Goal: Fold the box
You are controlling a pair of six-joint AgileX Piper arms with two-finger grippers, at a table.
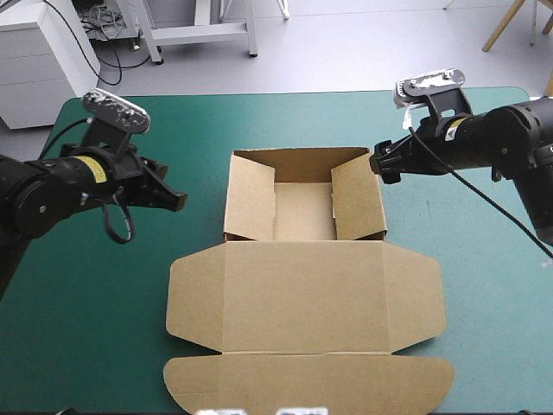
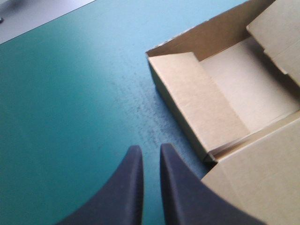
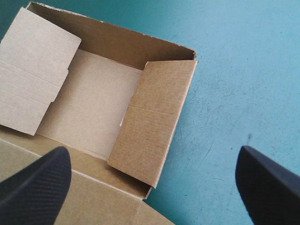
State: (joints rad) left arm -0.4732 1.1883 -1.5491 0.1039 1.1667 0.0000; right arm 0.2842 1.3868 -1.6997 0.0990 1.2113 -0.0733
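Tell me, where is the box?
In the high view the box sits centred, its open tray between the left gripper and the right gripper, lid flat toward the table's near edge.

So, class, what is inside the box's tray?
Only the bare brown floor of the box shows, no loose object on it. The two side flaps lean inward, hiding the floor strips beneath them.
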